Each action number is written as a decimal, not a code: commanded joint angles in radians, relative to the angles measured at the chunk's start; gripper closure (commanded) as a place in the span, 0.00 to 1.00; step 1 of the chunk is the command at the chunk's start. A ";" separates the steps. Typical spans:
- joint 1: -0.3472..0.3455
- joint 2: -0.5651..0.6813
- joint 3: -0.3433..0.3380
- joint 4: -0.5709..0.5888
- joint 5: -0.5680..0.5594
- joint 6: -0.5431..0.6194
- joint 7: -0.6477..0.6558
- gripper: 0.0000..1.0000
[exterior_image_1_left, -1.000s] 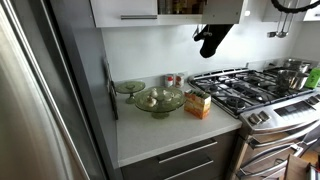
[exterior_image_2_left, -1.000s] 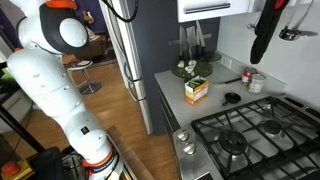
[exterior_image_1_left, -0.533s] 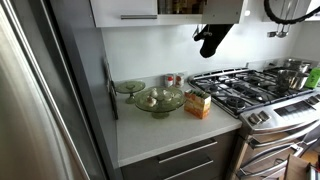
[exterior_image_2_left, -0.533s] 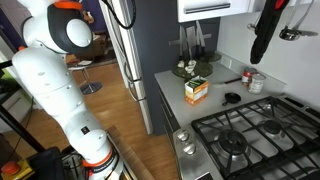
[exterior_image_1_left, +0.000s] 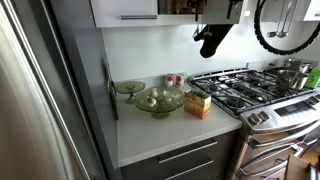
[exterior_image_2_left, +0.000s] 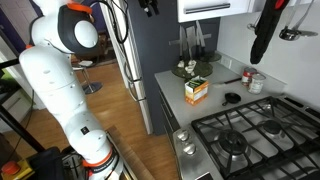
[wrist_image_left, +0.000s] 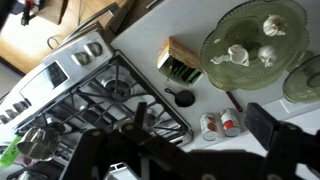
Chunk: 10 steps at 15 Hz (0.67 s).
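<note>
In the wrist view my gripper (wrist_image_left: 205, 122) is open and empty, high above the white counter (wrist_image_left: 150, 40). Its two dark fingers frame two red-and-white cans (wrist_image_left: 222, 125) that stand by the stove's edge. The cans also show in both exterior views (exterior_image_1_left: 172, 80) (exterior_image_2_left: 255, 82). A small black pan (wrist_image_left: 183, 98) lies beside them. An orange box (wrist_image_left: 183, 62) (exterior_image_1_left: 198, 104) (exterior_image_2_left: 196, 90) stands close by. A glass bowl (wrist_image_left: 250, 45) (exterior_image_1_left: 158, 100) holds several pale items. The gripper itself is not clear in the exterior views.
A gas stove (wrist_image_left: 110, 90) (exterior_image_1_left: 245, 90) carries pots (exterior_image_1_left: 292, 70). A glass plate (exterior_image_1_left: 128, 87) sits behind the bowl. A black oven mitt (exterior_image_1_left: 212, 40) (exterior_image_2_left: 262, 35) hangs under the cabinet. A steel fridge (exterior_image_1_left: 40, 90) bounds the counter. The robot's white arm (exterior_image_2_left: 60, 70) stands over the wooden floor.
The arm has swung: its white shoulder shifted right in an exterior view, and a black cable loop came into view at the top right above the stove. Counter objects have not moved.
</note>
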 joint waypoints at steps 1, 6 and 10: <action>-0.025 -0.064 -0.022 -0.202 0.045 0.215 0.070 0.00; -0.046 -0.126 -0.057 -0.460 0.057 0.438 0.042 0.00; -0.011 -0.157 -0.117 -0.607 0.066 0.521 0.031 0.00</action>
